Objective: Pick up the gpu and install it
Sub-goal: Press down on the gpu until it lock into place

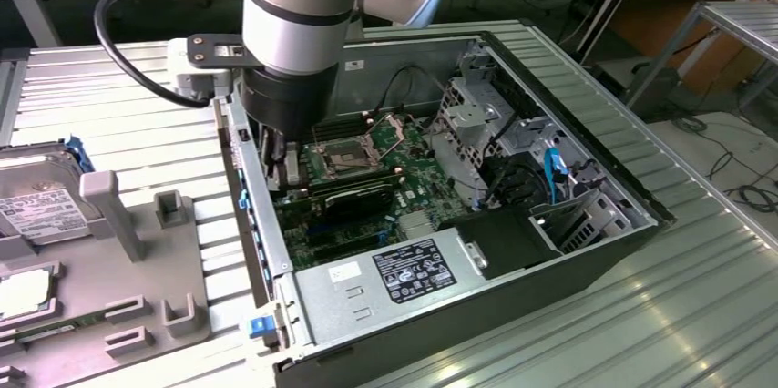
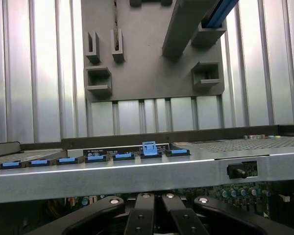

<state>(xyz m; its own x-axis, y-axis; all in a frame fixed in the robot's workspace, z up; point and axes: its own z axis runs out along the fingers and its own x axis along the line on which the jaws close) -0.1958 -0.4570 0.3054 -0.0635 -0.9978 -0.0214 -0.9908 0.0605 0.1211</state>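
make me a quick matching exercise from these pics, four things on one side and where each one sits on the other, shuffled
Things
1. gripper
2. hard drive
3. power supply
4. grey fixture tray

Places
A. on the metal table, at the exterior view's left of the computer case
B. lowered inside the case by its wall at the exterior view's left, over the motherboard
C. at the exterior view's far left edge, white label up
D. in the case's near corner, silver, with a label on top

Pairs: 1-B, 2-C, 3-D, 4-A
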